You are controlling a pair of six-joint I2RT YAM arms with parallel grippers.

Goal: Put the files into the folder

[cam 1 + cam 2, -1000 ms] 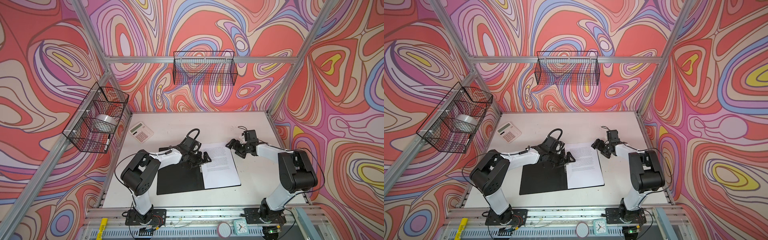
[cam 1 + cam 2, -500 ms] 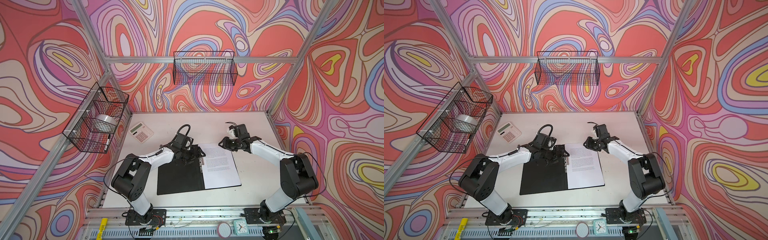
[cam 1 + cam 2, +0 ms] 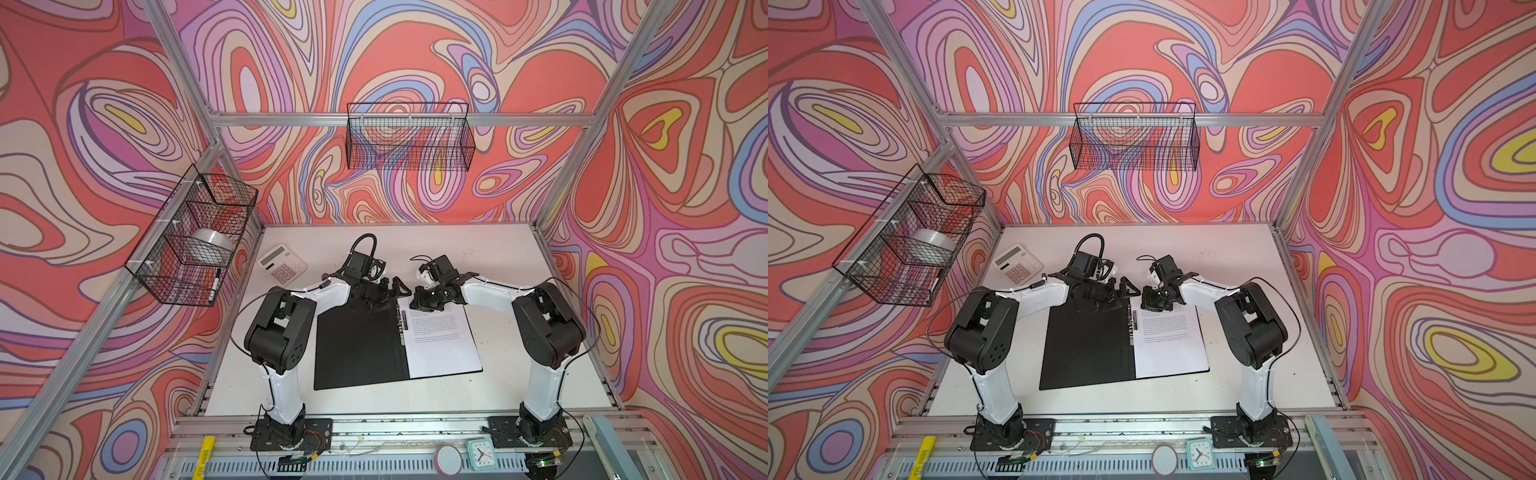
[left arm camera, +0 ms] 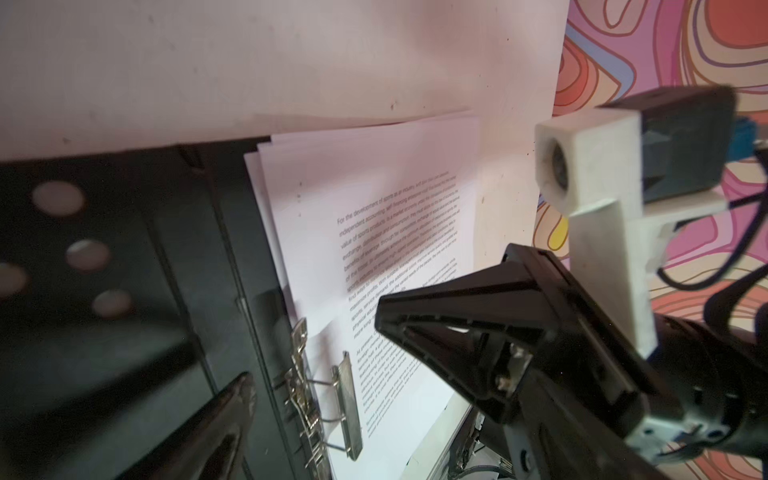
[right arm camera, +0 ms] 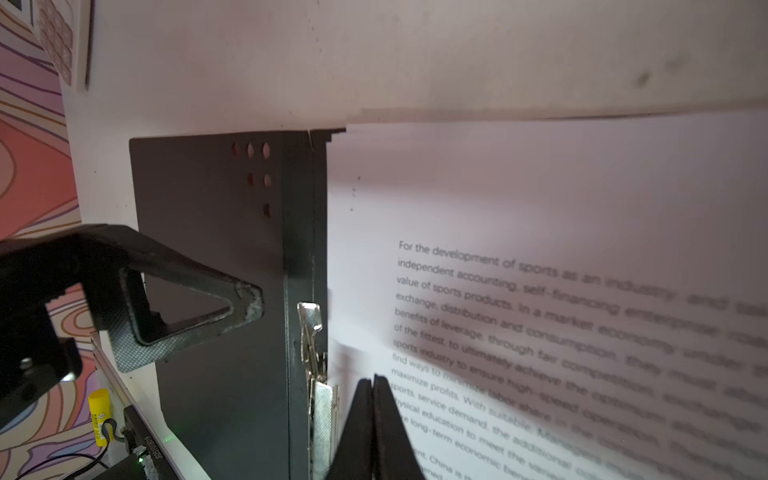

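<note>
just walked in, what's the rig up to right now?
Filing job, looks nearly done. The folder lies open on the table, black inside up, with the files stacked on its right half against the metal clip. The right gripper is shut and empty, tips over the sheets beside the clip. The left gripper hovers open over the folder's far end, holding nothing. The calculator sits apart.
</note>
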